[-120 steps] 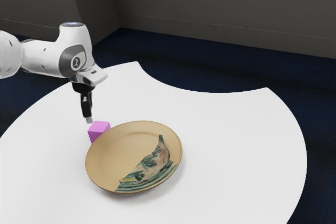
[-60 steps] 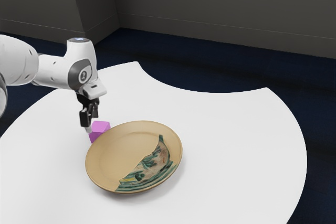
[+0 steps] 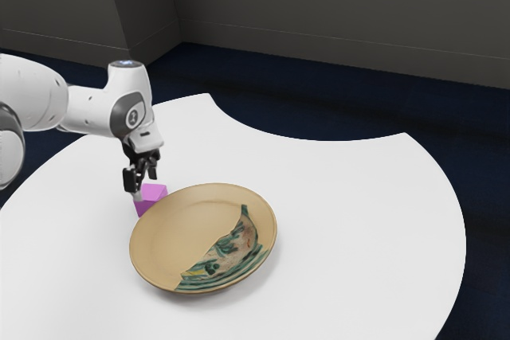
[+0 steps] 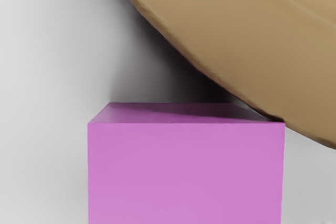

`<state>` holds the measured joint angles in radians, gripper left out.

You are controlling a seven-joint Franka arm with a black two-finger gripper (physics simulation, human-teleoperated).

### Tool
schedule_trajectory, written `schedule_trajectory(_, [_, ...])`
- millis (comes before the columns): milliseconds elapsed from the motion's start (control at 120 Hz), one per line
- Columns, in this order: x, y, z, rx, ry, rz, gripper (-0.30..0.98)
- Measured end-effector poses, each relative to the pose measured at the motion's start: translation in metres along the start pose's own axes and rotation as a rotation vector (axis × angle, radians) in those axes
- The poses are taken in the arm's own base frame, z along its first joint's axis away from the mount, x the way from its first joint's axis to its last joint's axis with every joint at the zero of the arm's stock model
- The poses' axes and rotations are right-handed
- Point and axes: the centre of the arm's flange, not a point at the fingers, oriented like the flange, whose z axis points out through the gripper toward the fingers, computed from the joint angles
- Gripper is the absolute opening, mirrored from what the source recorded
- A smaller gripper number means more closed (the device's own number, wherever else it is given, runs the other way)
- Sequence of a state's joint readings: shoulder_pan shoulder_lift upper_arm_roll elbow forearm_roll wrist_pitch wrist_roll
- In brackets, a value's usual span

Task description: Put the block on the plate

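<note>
My gripper point(image 3: 145, 185) is low over the pink-purple block point(image 3: 151, 202) in the exterior view, its two fingers apart. The nearer fingertip overlaps the block's left top edge; the other is behind, above the block's far side. The block stands on the table against the rim of the tan plate point(image 3: 179, 228), which has a green leafy pattern on one part. In the wrist view the block point(image 4: 186, 174) lies large at the lower edge, and the plate point(image 4: 236, 35) reaches over to one of its top corners.
The white table point(image 3: 358, 220) has a curved cut-out on its far side. Dark blue floor point(image 3: 319, 109) and a grey wall point(image 3: 335, 13) lie beyond it. The raised plate rim stands close beside the hand.
My hand has come down toward the block and moved slightly toward the exterior view's right, turning so that both fingers show apart. Block and plate look unmoved.
</note>
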<state>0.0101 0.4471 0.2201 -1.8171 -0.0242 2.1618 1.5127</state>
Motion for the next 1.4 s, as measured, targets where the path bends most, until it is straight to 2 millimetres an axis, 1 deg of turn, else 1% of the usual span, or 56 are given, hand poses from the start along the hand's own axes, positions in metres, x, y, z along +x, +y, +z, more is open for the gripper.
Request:
schedule_trajectory(192, [0.0,-0.001,0.006,-0.007,0.002,0.031,0.69])
schedule_trajectory(408, [0.004,-0.001,0.014,-0.01,0.012,0.059,0.69])
schedule_trajectory(692, [0.002,-0.002,0.026,-0.017,0.024,0.071,0.68])
schedule_trajectory(792, [0.002,-0.003,0.03,-0.018,0.03,0.071,0.62])
schedule_trajectory(1000, [0.002,-0.003,0.029,-0.012,0.036,0.077,0.46])
schedule_trajectory(1158, [0.002,-0.004,0.027,-0.006,0.038,0.081,0.41])
schedule_trajectory(1258, [0.002,-0.004,0.024,0.001,0.039,0.083,0.4])
schedule_trajectory(1367, [0.001,-0.004,0.018,0.01,0.04,0.084,0.39])
schedule_trajectory(1400, [0.001,-0.004,0.014,0.017,0.041,0.084,0.38])
